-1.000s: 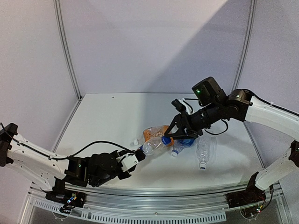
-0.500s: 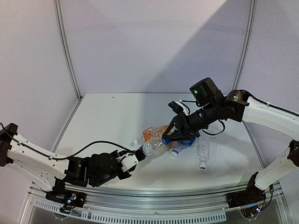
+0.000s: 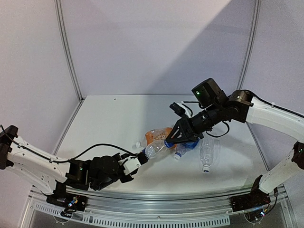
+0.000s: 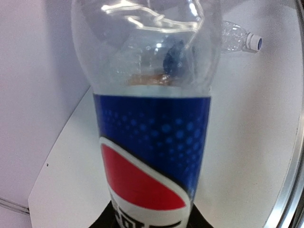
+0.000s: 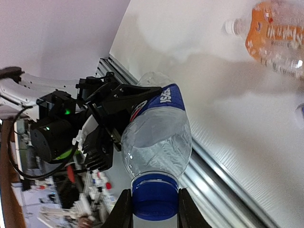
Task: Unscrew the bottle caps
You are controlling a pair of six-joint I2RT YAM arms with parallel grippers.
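Observation:
My left gripper [image 3: 138, 159] is shut on the base of the Pepsi bottle [image 3: 155, 149] and holds it off the table, neck pointing right. The bottle fills the left wrist view [image 4: 152, 142], and that gripper's jaws just show at the bottom edge. My right gripper [image 3: 171, 140] is shut on the bottle's blue cap [image 5: 155, 196], one finger [image 5: 122, 211] against each side of it. In the right wrist view the left gripper [image 5: 118, 102] shows behind the Pepsi bottle [image 5: 156, 137].
The squat orange bottle [image 3: 159, 134] lies behind the held one, its white cap [image 5: 230, 26] on. A blue-labelled clear bottle [image 3: 186, 147] and a plain clear bottle [image 3: 209, 150] with a white cap [image 4: 253, 42] lie to the right.
My right gripper has moved left and slightly down onto the blue cap. The left arm and the Pepsi bottle have stayed put.

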